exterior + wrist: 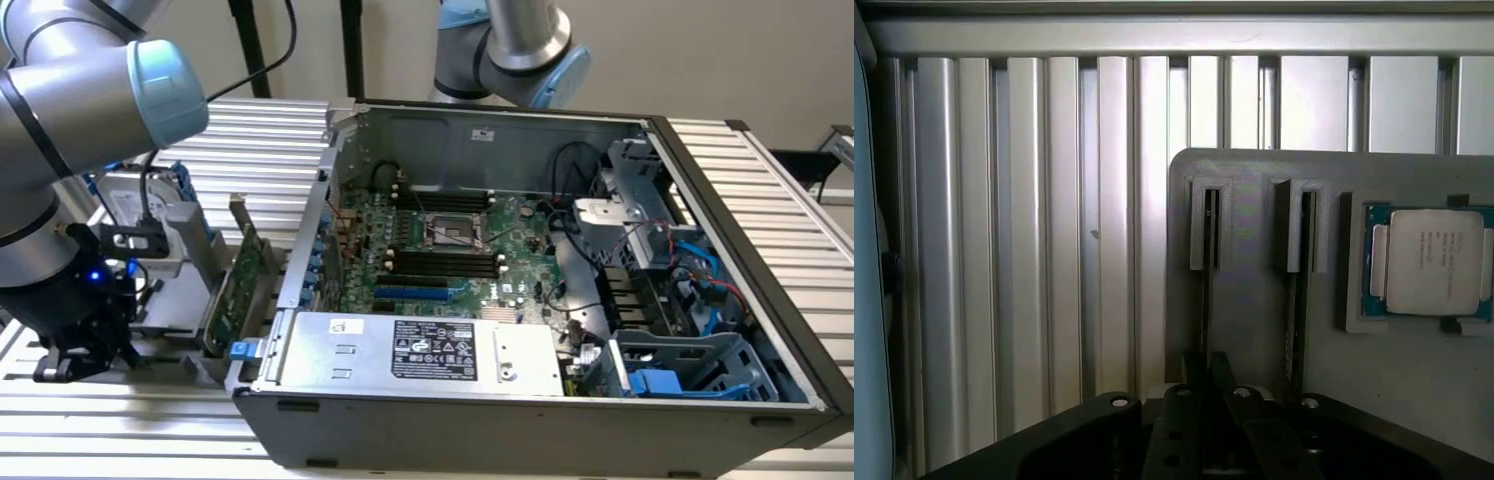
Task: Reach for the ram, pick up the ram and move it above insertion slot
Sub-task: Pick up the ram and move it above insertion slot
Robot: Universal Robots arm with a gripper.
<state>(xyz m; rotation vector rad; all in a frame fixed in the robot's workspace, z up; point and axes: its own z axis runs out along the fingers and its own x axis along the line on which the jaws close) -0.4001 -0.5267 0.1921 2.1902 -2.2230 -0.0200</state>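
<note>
A ribbed aluminium table [754, 190] of long parallel profiles carries everything, with a plain pale wall [721, 50] behind it. One open computer case [534, 430] lies on its side on the table, showing one green motherboard [521, 225] and one grey power supply [414, 350]. Two robot arms stand at the table: the working arm [80, 100] at the exterior view's left and a second arm [521, 45] behind the case. Outside the case, at the exterior view's left, one grey holder [1254, 330] sits on the table, with one wide green expansion card [234, 290] upright beside the case wall. In the wrist view the holder has two thin boards standing edge-on in neighbouring slots, the ram [1210, 250] and a second stick [1299, 290], plus one processor chip [1432, 262] in a recess. The gripper [1207, 368] is low over the holder, its fingers [1192, 372] drawn in narrow on the ram's edge, gripping it while it stands in its slot
</note>
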